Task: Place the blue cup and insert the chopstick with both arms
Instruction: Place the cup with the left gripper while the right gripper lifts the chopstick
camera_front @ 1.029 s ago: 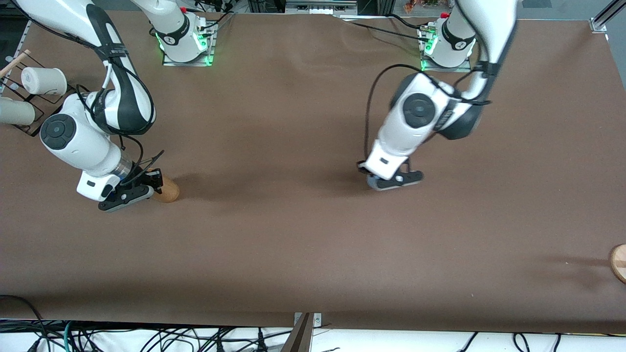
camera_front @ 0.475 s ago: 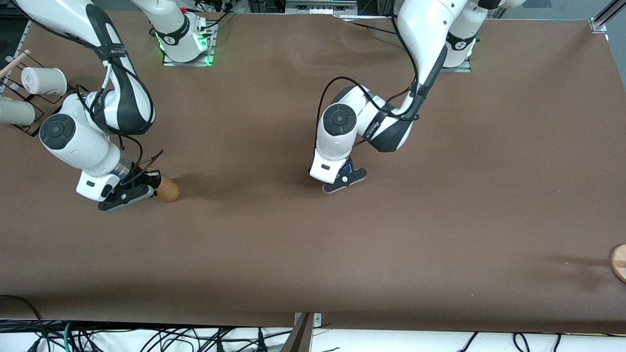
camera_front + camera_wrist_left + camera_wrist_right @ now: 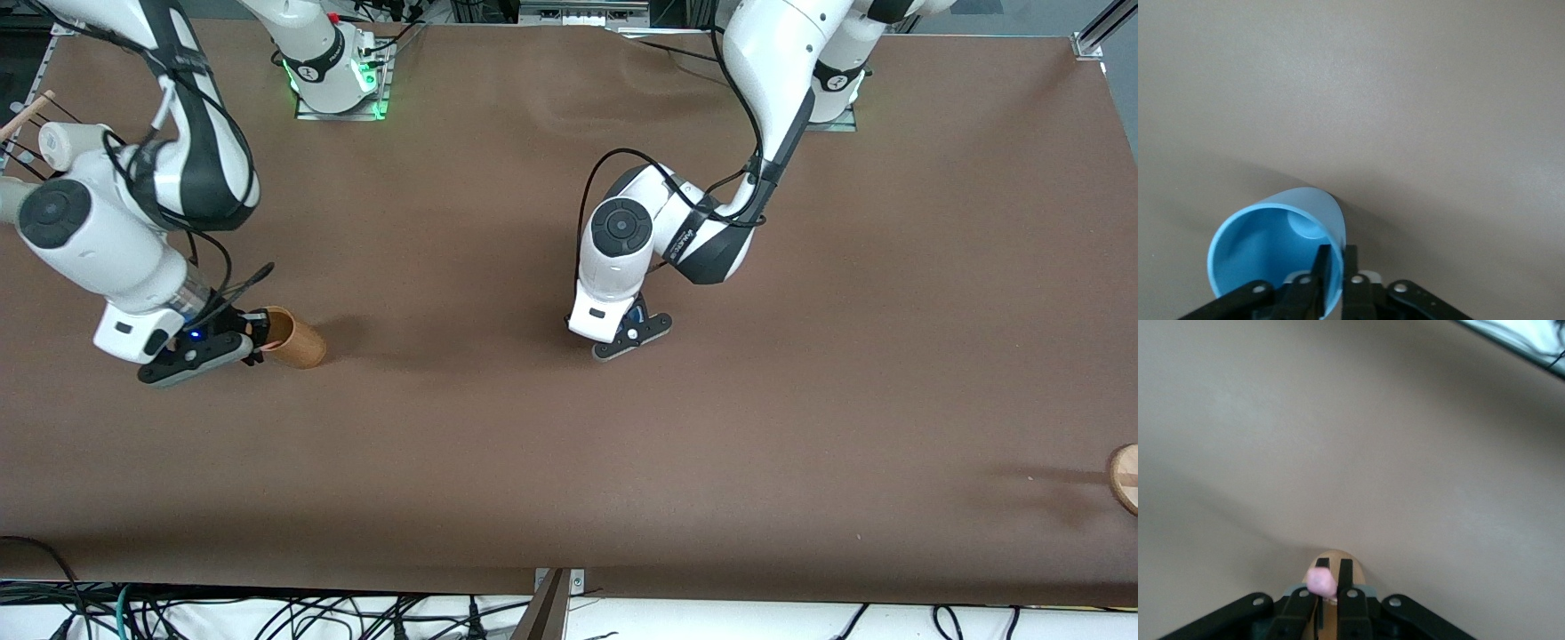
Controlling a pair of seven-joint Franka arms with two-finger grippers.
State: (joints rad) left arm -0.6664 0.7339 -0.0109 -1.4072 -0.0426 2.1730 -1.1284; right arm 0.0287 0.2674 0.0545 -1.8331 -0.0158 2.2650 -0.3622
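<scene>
The left gripper [image 3: 629, 336], low over the middle of the table [image 3: 800, 400], is clamped on the wall of the blue cup [image 3: 1275, 257], one finger inside the rim and one outside; the front view shows only a sliver of blue under the hand, and whether the cup base touches the table cannot be told. Nearer the right arm's end, the right gripper [image 3: 200, 348] is closed on the pink chopstick [image 3: 1319, 581] and hangs just beside the open mouth of a tan cup [image 3: 293, 338] standing on the table. Farther from the camera, at the table edge, a wire rack [image 3: 53, 191] carries a white cup [image 3: 67, 142]. Risks: releasing the blue cup while tilted or above the table would let it tip or roll; the pinch on one wall gives little control of its angle. The chopstick, held near one end, could slip or swing in transit and miss the small cup mouth. Compared with half a second ago, the left gripper has barely moved, while the right arm has risen and pulled back from the tan cup, exposing its mouth.
</scene>
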